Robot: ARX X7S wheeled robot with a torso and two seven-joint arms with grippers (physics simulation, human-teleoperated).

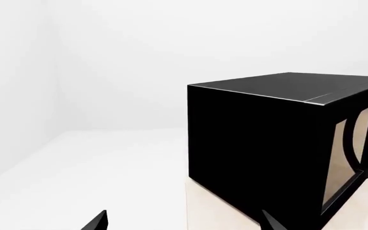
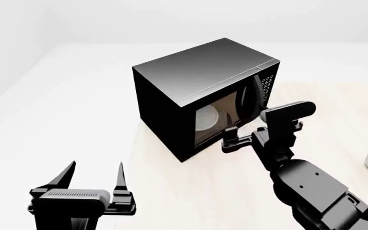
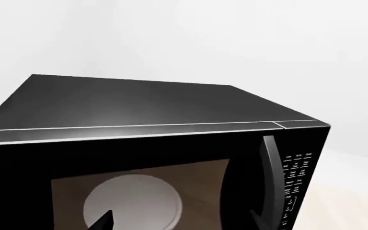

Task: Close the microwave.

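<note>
I press my right gripper, fingers spread apart, flat on the microwave door near its handle; steady push; left gripper spread, idle.

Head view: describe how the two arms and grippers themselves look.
Both are matte black. The left gripper has two thin pointed triangular fingers on a boxy base with a ribbed grille. The right arm is built of chunky rounded black segments with small screw dots; no cables or markings show.

plain white walls and white floor; pale wood-grain tabletop, even, soft light.
</note>
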